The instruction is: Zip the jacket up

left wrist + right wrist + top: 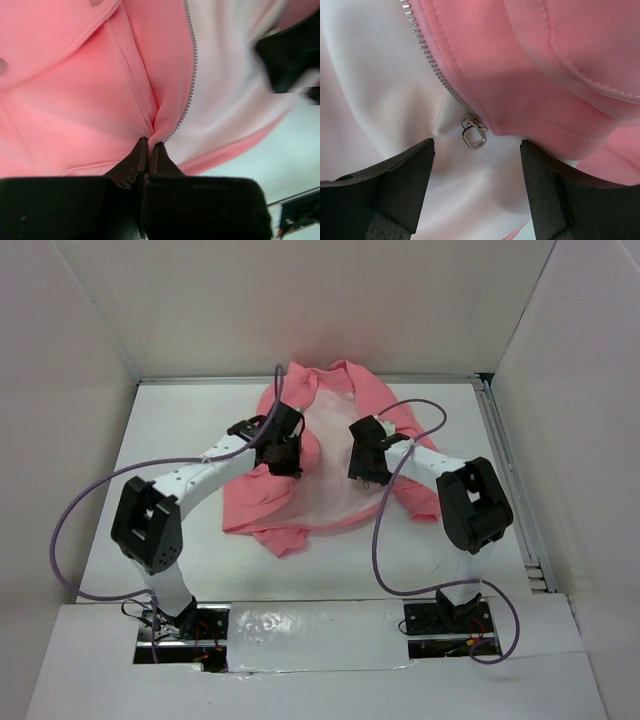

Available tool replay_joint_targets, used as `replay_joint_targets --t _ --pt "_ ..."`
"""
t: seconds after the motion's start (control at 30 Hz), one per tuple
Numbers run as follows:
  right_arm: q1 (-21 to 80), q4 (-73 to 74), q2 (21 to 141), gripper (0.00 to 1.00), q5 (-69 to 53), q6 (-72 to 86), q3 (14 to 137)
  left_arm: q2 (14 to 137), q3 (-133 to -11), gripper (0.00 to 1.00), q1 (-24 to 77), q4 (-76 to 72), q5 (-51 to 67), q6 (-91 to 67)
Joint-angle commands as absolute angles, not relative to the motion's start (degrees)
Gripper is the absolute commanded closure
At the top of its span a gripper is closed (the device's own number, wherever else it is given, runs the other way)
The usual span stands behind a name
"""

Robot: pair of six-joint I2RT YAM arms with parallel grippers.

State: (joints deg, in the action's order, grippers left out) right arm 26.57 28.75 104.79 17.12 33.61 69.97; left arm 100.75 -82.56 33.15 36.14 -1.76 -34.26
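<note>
The slider [474, 134] lies centred just ahead of the spread right gripper [477, 145], while the left gripper [150, 146] pinches the other zipper edge of the jacket [75, 110].

- You have the jacket [262, 502] lying open on the table [170, 430], toward its far middle.
- Your left gripper [150, 147] pinches the jacket's front edge on your left, just beside the zipper teeth [191, 65].
- Your right gripper [477, 150] sits over the opposite edge, with the zipper slider [474, 132] between its parted fingers.

Left pincer [150, 146] clamps the zipper [192, 65] edge of the jacket [65, 100].
</note>
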Motion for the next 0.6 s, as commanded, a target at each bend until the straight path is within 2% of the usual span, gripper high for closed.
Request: replay_joint_targets --t 0.0,0.13,0.27,0.37,0.57 --pt "26.1 25.9 101.7 0.23 17.5 35.6 69.5 92.0 -87.3 1.00 33.3 38.7 -3.4 -32.6" --pt "26.5 24.3 101.1 0.23 15.8 35.7 69.3 84.0 -83.5 1.00 37.5 38.1 -0.6 -34.2" --pt "26.3 24.0 102.0 0.23 14.7 35.9 70.9 76.2 -69.2 0.99 45.4 33.5 5.2 -38.3" --pt "25.8 24.4 102.5 0.23 14.5 36.7 72.0 75.5 -60.2 0.99 53.7 31.5 6.9 -44.5" --pt "25.3 25.0 102.5 0.23 14.0 37.1 72.9 83.6 -54.1 0.75 63.7 25.9 11.2 -52.6"
